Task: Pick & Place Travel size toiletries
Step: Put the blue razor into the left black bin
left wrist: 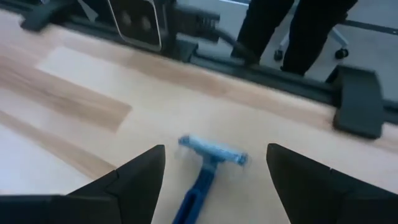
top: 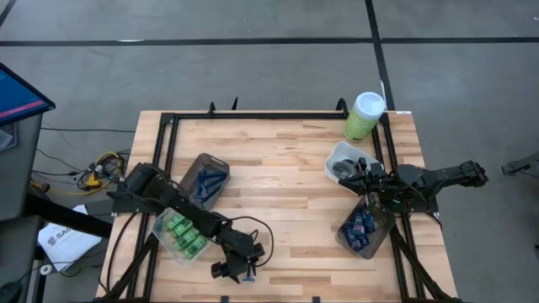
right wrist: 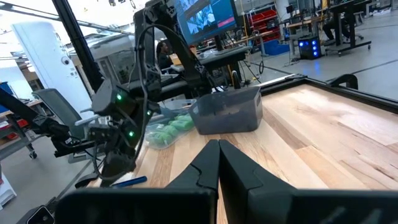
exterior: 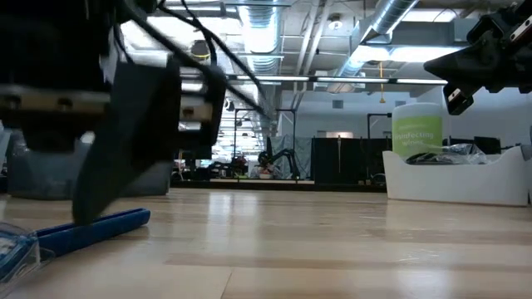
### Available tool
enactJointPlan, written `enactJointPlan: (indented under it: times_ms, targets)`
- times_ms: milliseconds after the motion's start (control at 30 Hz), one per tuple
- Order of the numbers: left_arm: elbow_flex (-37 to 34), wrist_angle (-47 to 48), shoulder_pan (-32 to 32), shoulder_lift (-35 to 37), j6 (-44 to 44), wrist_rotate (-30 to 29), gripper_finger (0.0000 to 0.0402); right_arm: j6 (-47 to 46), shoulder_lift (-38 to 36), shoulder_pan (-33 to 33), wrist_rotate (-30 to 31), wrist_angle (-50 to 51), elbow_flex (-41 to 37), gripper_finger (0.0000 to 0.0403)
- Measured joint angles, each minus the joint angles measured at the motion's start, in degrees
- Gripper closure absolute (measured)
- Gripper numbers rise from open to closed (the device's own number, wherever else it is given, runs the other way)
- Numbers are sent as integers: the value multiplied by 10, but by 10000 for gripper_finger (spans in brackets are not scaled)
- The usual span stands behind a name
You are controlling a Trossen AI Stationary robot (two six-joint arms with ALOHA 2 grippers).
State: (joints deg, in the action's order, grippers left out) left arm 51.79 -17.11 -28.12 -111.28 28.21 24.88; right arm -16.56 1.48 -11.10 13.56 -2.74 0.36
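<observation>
My left gripper (left wrist: 214,180) hangs with fingers spread astride a blue-handled razor (left wrist: 208,163) lying on the table (top: 286,202) near its front edge, while my right gripper (right wrist: 217,163), fingers pressed together and empty, hovers above the white tub (top: 341,157).

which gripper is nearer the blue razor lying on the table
Left. The left gripper hangs open right over the blue razor, fingers either side. The right gripper, shut, is across the table by the white tub.
</observation>
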Motion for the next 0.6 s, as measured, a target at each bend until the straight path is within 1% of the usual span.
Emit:
enactJointPlan:
  times_ms: [167,267,500,600]
  targets:
    - [0,-14,1,-28,-2,2,126,0,0,0,0,0,0,403]
    - [0,-13,-1,-28,-6,1,144,0,0,0,0,0,0,403]
    - [0,-12,-1,-27,-15,0,243,0,0,0,0,0,0,403]
    - [0,-13,-1,-27,-15,-2,278,0,0,0,0,0,0,403]
